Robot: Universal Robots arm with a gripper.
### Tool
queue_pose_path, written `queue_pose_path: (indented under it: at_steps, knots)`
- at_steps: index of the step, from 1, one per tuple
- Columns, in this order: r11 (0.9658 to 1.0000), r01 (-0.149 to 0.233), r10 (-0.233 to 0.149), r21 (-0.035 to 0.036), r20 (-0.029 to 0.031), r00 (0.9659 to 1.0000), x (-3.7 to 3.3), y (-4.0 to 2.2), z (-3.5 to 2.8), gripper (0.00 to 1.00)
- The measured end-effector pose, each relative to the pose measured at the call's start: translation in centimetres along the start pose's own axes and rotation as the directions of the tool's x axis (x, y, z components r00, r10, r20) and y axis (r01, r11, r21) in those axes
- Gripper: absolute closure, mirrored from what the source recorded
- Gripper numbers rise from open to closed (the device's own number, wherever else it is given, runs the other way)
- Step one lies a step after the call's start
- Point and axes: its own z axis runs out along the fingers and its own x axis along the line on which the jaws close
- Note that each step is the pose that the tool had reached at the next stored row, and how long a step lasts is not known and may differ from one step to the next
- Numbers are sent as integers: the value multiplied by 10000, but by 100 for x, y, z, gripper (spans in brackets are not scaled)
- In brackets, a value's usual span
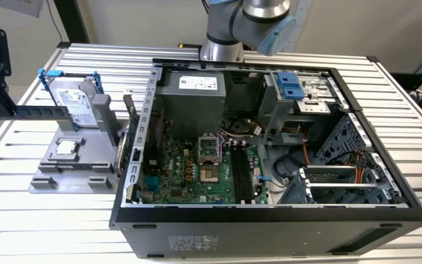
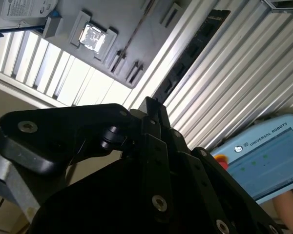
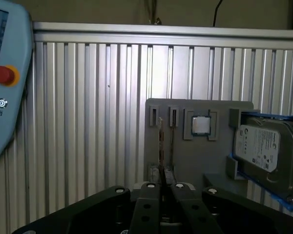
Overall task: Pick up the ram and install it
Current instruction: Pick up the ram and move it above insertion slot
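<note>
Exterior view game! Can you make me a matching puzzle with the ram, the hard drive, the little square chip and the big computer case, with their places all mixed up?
Things:
1. ram
2. hard drive
3. square chip
4. computer case

Places or states:
A. lying flat on the grey holder
B. open on the slatted table, with its circuit board showing
C. pinched in the gripper
D. standing upright, with blue rails

Pairs: 1-C, 2-D, 3-A, 4-B
</note>
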Motion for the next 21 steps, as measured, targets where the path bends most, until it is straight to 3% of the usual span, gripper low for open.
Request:
queue_pose_path:
  at_steps: [3, 21]
  knots:
    - [10000, -2, 2, 1, 1, 10000, 1, -95, 0, 100]
    - [10000, -2, 2, -28, 3, 10000, 11, -854, -12, 100]
